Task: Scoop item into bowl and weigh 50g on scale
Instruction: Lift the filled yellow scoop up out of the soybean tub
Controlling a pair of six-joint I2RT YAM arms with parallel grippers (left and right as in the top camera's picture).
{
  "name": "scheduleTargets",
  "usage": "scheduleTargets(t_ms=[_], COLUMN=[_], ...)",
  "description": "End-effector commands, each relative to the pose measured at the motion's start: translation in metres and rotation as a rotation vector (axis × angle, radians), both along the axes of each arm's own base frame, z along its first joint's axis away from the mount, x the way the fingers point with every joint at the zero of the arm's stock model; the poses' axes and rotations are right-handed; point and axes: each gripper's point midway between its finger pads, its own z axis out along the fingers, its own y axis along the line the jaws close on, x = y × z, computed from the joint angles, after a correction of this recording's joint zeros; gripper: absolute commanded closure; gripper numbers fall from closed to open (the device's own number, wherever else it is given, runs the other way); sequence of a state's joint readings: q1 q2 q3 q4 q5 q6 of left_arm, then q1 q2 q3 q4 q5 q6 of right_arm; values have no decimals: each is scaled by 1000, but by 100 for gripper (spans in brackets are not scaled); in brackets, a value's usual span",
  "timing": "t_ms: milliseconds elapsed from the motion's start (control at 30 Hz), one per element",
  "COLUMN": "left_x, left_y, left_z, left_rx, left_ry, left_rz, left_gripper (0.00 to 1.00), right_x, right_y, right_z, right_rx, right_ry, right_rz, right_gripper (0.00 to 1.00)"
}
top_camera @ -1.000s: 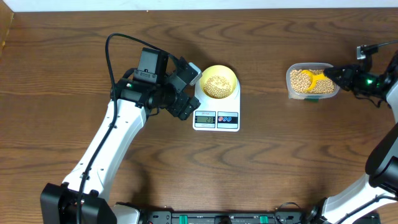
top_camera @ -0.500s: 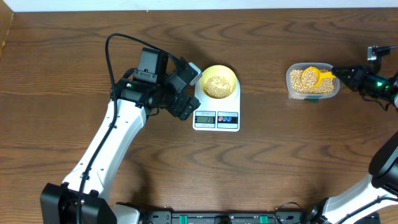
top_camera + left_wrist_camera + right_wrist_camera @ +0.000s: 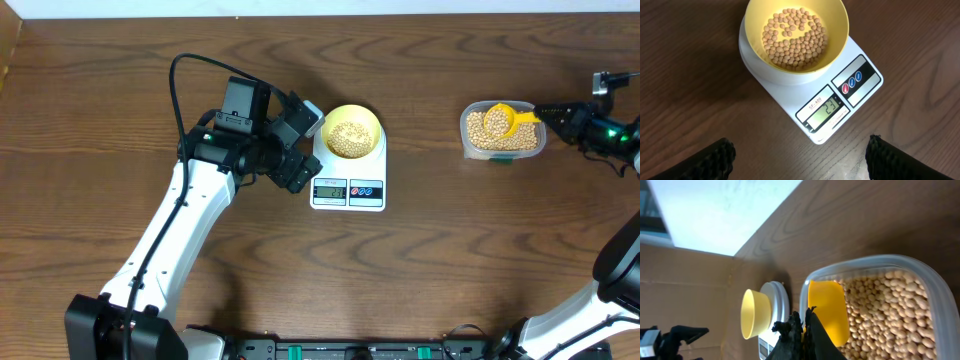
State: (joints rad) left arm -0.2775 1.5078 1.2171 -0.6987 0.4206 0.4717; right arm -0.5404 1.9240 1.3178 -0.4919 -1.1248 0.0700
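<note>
The pale yellow bowl (image 3: 352,132) (image 3: 795,35) stands on the white scale (image 3: 348,190) (image 3: 840,100), partly filled with beige beans (image 3: 794,37). The display reads 23. My left gripper (image 3: 305,143) (image 3: 800,155) hangs open just left of the scale, with nothing between its fingers. Far right, my right gripper (image 3: 550,115) (image 3: 805,325) is shut on the handle of a bright yellow scoop (image 3: 500,122) (image 3: 827,310). The scoop's head lies inside the clear tub (image 3: 503,150) (image 3: 920,262) among more beans (image 3: 890,315). The bowl (image 3: 752,315) also shows in the right wrist view.
Dark wooden tabletop all round. The tub stands about a hand's width right of the scale. The left arm's black cable (image 3: 180,80) loops up behind the arm. The table's far edge meets a pale wall (image 3: 715,210).
My right gripper has risen a little, and the scoop's head is still among the beans in the tub. The left arm has not moved.
</note>
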Motion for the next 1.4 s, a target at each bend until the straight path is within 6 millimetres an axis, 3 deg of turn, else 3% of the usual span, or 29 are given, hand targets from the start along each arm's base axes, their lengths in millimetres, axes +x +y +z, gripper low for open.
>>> scheduleTargets(t_ms=[0, 300, 1033, 1367], left_x=[-3, -3, -3, -3], left_y=[0, 0, 0, 0], left_z=[-2, -2, -2, -2], left_rx=[-7, -7, -7, -7], left_ry=[7, 7, 7, 7], left_rz=[-7, -7, -7, -7], left_gripper=[14, 14, 14, 14], right_x=[-2, -3, -3, 7], right_y=[5, 12, 17, 26], right_z=[6, 21, 25, 39], right_rx=[73, 138, 201, 246], right_ry=[-24, -77, -38, -64], right_rz=[26, 69, 66, 92], right_gripper=[99, 99, 99, 99])
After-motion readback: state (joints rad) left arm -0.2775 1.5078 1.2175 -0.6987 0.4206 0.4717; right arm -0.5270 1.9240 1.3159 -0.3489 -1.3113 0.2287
